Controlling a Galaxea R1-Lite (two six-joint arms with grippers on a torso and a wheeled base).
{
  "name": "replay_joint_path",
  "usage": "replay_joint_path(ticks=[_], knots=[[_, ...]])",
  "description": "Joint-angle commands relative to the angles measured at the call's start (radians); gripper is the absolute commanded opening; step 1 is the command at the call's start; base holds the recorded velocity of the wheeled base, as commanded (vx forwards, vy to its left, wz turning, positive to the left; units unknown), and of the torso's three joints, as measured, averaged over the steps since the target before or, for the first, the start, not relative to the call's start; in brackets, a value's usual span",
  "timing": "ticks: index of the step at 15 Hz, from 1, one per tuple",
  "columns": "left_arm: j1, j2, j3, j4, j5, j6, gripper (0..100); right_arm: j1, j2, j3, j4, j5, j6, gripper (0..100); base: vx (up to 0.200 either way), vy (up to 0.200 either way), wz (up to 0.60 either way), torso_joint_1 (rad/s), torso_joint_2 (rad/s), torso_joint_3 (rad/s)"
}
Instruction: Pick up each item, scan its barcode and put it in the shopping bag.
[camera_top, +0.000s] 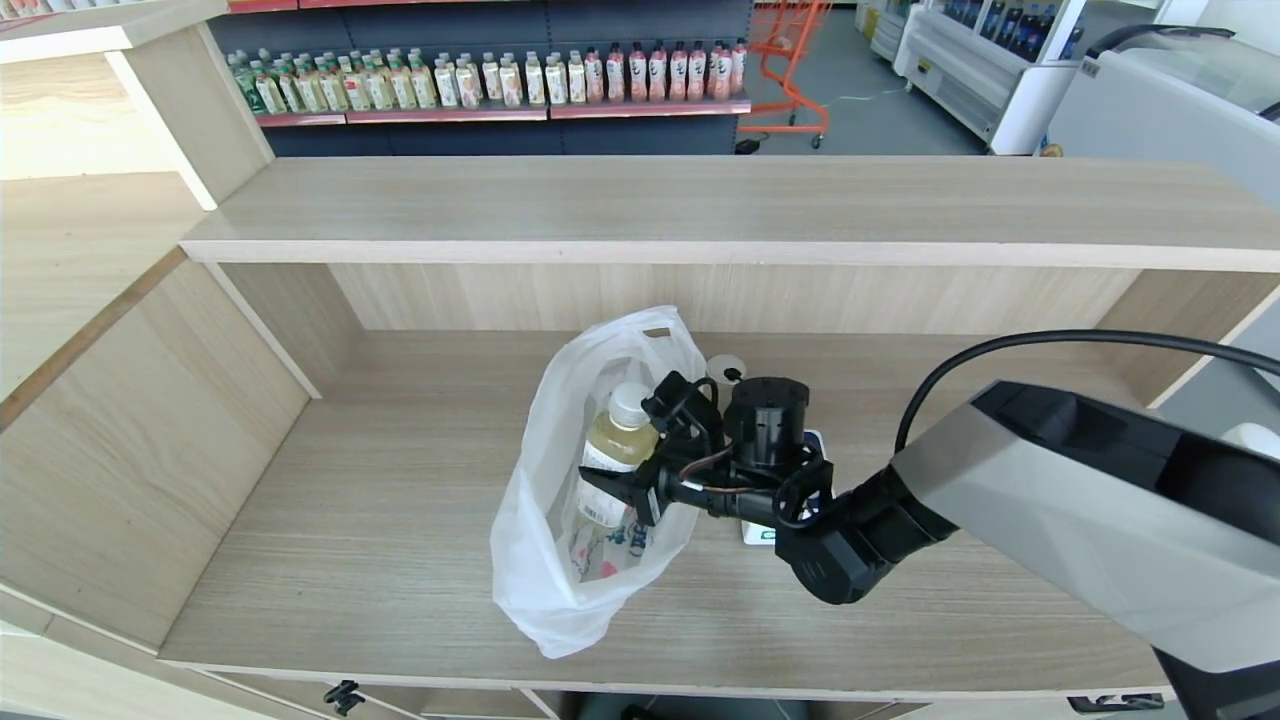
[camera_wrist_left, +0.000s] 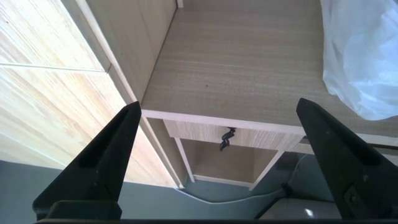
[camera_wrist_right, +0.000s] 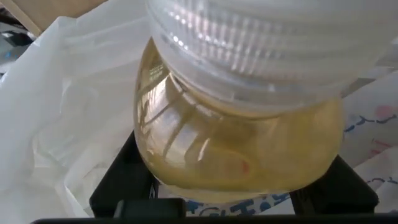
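The left pincer (camera_wrist_left: 214, 168) hangs released, its two dark fingers spread wide with nothing between them, over the near edge of the tabletop (camera_wrist_left: 249, 68). Parked there, it looks to be out of the way of the bagging and free for another item.

To its right, the shopping bag (camera_top: 545, 570) of thin white plastic slumps on the middle of the tabletop. Its mouth gapes upward and rightward, which lets an arm come in from that side. Inside it is the bottle (camera_top: 618, 440), pale yellow drink under a white cap. It leans a little, with its cap toward the back. Lower in the bag something with red and blue print shows through the plastic; I cannot tell what.

The right pincer (camera_top: 615, 487) reaches in through the bag's mouth and is opening around the bottle's body. The right wrist view has the bottle between the two dark fingers with plastic all round. Gripping it by the side seems meant to set it down on its base rather than drop it. I judge this the bagging step, nearly done, with letting go under way. The loose plastic could snag the fingers on the way out.

Further right, a small white device (camera_top: 757, 533) lies on the tabletop just beside the bag. The arm mostly hides it, and I cannot tell if it is the scanner.
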Motion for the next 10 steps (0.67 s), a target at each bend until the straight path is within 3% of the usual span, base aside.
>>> replay_joint_path(ticks=[1,5,6,7,9,10], knots=[[0.000,0.000,0.000,0.000,0.000,0.000,100,0.006,0.029,-0.015,0.000,0.002,-0.001,100,0.000,0.000,0.00,0.000,0.00,0.000],[0.000,0.000,0.000,0.000,0.000,0.000,100,-0.003,-0.037,0.000,0.010,0.022,0.166,100,0.000,0.000,0.00,0.000,0.00,0.000],[0.000,0.000,0.000,0.000,0.000,0.000,100,-0.005,-0.098,0.014,0.028,0.024,0.316,100,0.000,0.000,0.00,0.000,0.00,0.000],[0.000,0.000,0.000,0.000,0.000,0.000,100,-0.012,-0.143,0.031,0.048,0.025,0.378,100,0.000,0.000,0.00,0.000,0.00,0.000],[0.000,0.000,0.000,0.000,0.000,0.000,100,-0.045,-0.259,0.080,0.142,0.050,0.465,100,0.000,0.000,0.00,0.000,0.00,0.000],[0.000,0.000,0.000,0.000,0.000,0.000,100,-0.080,-0.359,0.135,0.252,0.056,0.493,100,0.000,0.000,0.00,0.000,0.00,0.000]])
